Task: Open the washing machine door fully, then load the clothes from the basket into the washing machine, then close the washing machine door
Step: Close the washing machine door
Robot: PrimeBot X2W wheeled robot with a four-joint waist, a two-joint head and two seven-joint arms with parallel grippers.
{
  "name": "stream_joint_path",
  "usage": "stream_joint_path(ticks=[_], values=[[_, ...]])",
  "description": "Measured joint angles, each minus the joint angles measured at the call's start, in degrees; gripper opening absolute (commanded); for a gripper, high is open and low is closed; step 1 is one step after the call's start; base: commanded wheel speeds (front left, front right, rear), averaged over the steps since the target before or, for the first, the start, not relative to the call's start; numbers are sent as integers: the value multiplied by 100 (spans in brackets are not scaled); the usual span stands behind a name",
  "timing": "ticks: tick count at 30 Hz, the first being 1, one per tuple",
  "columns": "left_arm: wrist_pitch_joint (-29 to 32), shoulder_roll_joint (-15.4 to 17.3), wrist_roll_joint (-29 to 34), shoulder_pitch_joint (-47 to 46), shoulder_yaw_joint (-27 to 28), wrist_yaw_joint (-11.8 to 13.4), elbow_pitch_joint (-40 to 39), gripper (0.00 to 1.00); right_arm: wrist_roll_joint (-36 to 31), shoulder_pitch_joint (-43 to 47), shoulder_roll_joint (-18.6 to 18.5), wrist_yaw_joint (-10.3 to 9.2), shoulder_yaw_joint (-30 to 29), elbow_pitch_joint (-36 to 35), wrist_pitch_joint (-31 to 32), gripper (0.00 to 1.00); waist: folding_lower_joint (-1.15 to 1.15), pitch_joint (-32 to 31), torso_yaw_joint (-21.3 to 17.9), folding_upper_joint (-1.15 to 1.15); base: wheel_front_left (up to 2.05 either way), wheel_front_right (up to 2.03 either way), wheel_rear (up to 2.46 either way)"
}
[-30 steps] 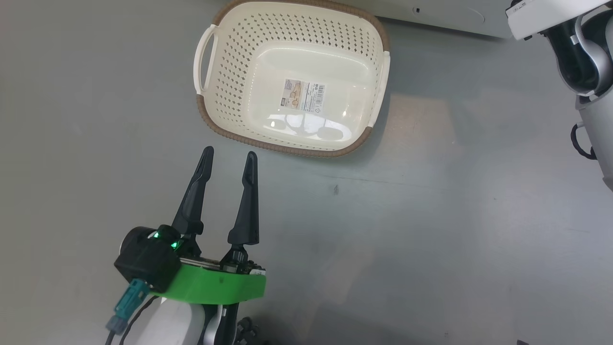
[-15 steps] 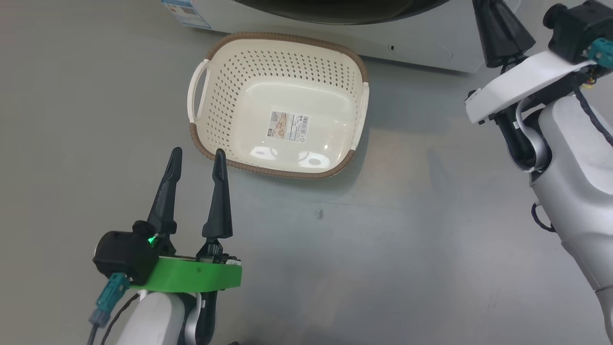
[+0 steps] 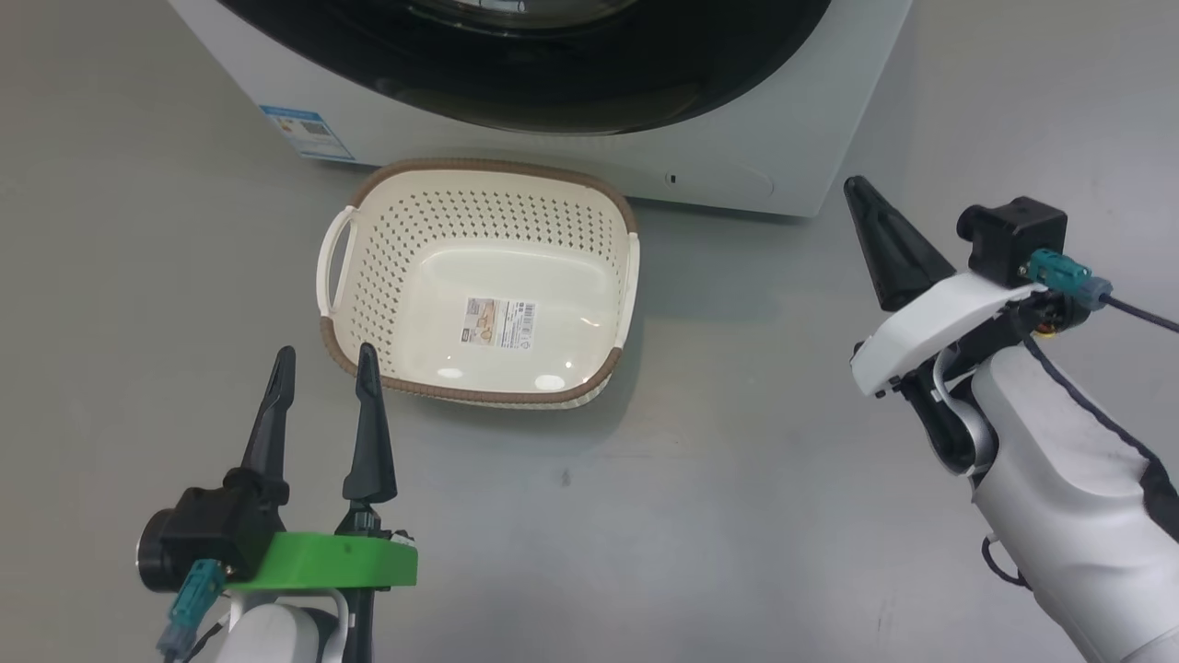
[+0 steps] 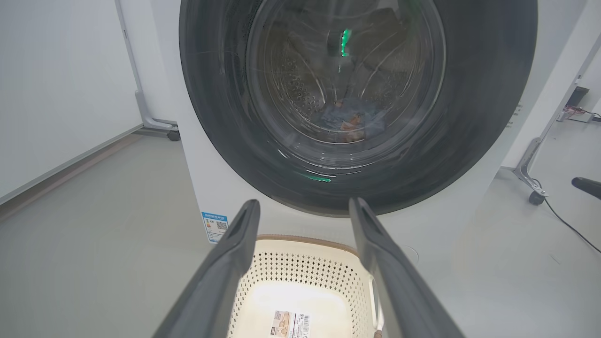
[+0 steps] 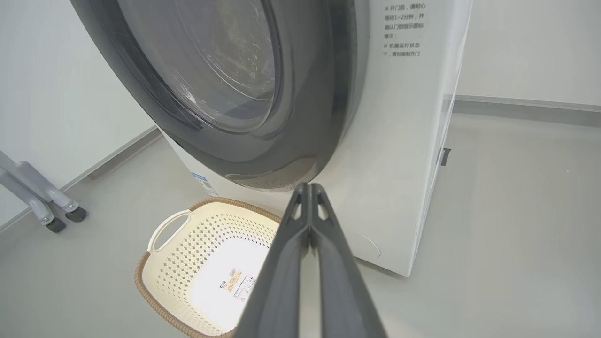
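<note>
The washing machine (image 3: 737,157) stands at the top of the head view. The washing machine door (image 4: 483,94), black-rimmed with a glass bowl, lies flat against its front. Through the glass, light blue clothes (image 4: 350,119) lie low in the drum. The cream basket (image 3: 479,398) sits on the floor before the machine, with just a label on its bottom. My left gripper (image 3: 322,354) is open, its tips beside the basket's near left corner. My right gripper (image 3: 852,182) is shut on nothing, right of the basket near the machine's front right corner.
A blue label (image 3: 307,129) marks the machine's lower left front. Wheeled stand legs (image 5: 51,206) stand to the machine's left, and another caster leg (image 4: 530,188) with a cable to its right. Grey floor spreads around the basket.
The head camera has swung up, so the basket sits lower in the picture and the machine's front has come in. My right gripper now shows whole, fingers together. The left gripper stays open.
</note>
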Motion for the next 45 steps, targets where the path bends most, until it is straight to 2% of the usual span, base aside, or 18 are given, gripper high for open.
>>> stream_joint_path(ticks=[5, 7, 8, 9, 19, 24, 38, 45], values=[[0, 0, 100, 158, 229, -20, 29, 100, 76, 365, 129, 0, -65, 33, 0, 0, 0, -315, -216, 0, 0, 0, 0], [0, 1, 103, 261, 304, -48, 56, 100, 76, 483, 160, 0, -99, 37, 0, 40, 0, -438, -311, 0, 0, 0, 0], [0, 1, 103, 321, 346, -76, 77, 100, 77, 550, 178, 1, -112, 45, 0, 96, 0, -501, -361, 0, 0, 0, 0], [0, 1, 108, 376, 381, -94, 99, 100, 77, 623, 199, 0, -134, 48, 0, 100, 0, -562, -410, 0, 0, 0, 0], [0, 4, 201, 818, 713, -267, 172, 100, 82, 1340, 391, 1, -447, -34, 0, 100, 0, -1131, -903, 0, 0, 0, 0], [0, 8, 92, 1106, 962, -269, 214, 100, -34, 1611, 406, 1, -583, -210, 0, 100, 0, -1327, -1167, 0, 0, 0, 0], [0, 10, 163, 1636, 1475, -301, 165, 100, -523, 2721, 371, -58, -1496, -900, 0, 100, 0, -1798, -1787, 0, 0, 0, 0], [0, 12, 287, 2063, 1581, -298, 125, 100, -717, 3401, 432, -66, -1746, -1165, 0, 100, 0, -2047, -1924, 0, 0, 0, 0]])
